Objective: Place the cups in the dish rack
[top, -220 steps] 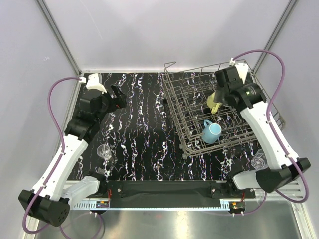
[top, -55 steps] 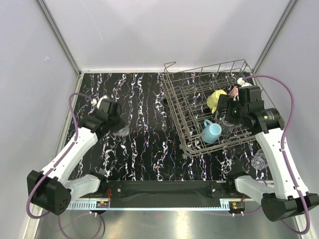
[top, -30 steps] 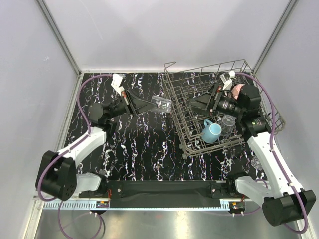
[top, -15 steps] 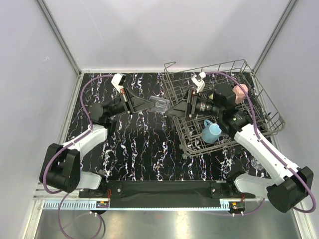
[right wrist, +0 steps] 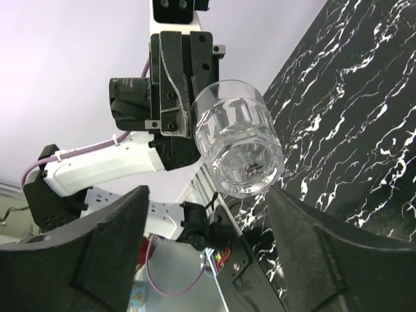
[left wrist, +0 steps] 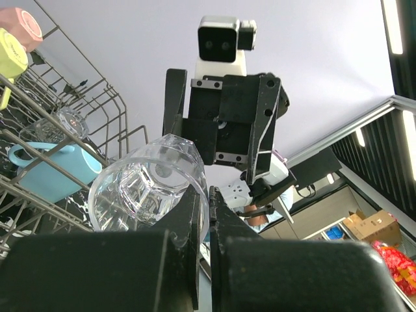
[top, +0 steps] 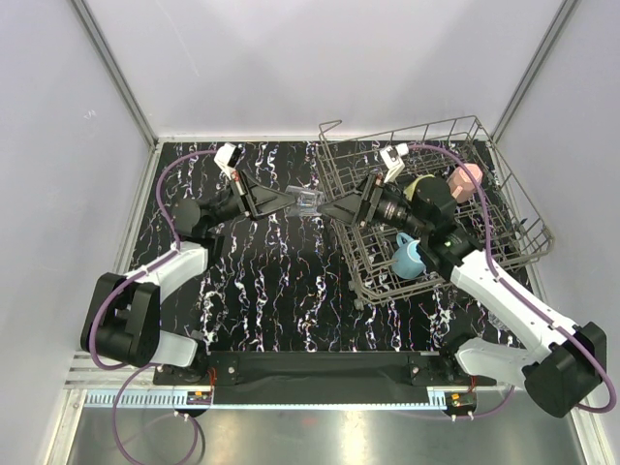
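A: State of left jaws?
B: Clamped on wall of glass [top: 306, 201] near rim. Glass in mid-air above worktop [top: 271, 291], just left of rack [top: 499, 218].

A: State of right jaws?
B: Parted, empty. Set just short of glass, one jaw to each side of its line. No contact seen.

A: Direction of glass from right jaws?
B: Straight ahead, right of centre in the gap in right wrist view. Long axis near level, in line with both sets of jaws. Base apparently toward right jaws, mouth toward left jaws.

A: Nearer arm for loading?
B: Right arm [top: 499, 291], reaching out from over rack. Judged a hand-over: advance right jaws along axis to flank body, close across width, then release left jaws.

A: Hazard?
B: Smooth clear wall; risk of slip on early release. Stop right jaws short of left jaws at rim.

A: Rack contents?
B: Blue mug [top: 409, 258], yellow mug [top: 422, 184], pink mug [top: 467, 180], all inside.
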You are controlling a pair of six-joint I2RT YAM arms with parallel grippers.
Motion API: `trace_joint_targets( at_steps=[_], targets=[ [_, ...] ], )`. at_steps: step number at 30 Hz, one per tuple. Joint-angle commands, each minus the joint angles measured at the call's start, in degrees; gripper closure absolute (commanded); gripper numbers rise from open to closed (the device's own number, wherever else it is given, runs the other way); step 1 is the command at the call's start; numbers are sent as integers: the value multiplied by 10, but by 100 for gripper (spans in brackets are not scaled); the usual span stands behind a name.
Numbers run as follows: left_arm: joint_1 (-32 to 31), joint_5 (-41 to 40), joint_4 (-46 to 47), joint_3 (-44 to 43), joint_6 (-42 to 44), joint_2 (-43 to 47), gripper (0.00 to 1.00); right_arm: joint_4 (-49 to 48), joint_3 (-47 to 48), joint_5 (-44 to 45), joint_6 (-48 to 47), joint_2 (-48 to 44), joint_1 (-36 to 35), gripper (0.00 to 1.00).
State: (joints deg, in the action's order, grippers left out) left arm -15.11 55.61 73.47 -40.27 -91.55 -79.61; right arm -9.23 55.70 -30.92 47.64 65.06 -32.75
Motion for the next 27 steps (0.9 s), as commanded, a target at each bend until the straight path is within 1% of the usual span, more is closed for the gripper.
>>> trace_joint_targets(
  at_steps=[1,3,7,14,16,21,22,25,27],
  targets=[
    [7,-17,222,4,-6,7,100,-94,-23,55,5,-21,-12,17],
    [10,-22,221,6,-7,9,100,-116,-28,69,8,-13,-20,15],
    [12,-28,221,12,-8,11,100,-149,-37,93,5,2,-36,14],
    [14,-24,221,10,-9,14,100,-157,-36,105,0,21,-42,19],
    [15,-24,222,10,-9,15,100,-149,-34,106,-3,20,-42,19],
    [17,-23,222,8,-7,19,100,-83,-22,132,-38,2,-43,19],
    [17,-24,221,8,-7,19,100,-74,-21,132,-46,-1,-43,18],
    [17,-22,222,6,-9,21,100,-38,-7,128,-73,-3,-43,16],
    [17,-19,221,4,-9,24,100,-39,1,113,-80,7,-43,16]
  ],
)
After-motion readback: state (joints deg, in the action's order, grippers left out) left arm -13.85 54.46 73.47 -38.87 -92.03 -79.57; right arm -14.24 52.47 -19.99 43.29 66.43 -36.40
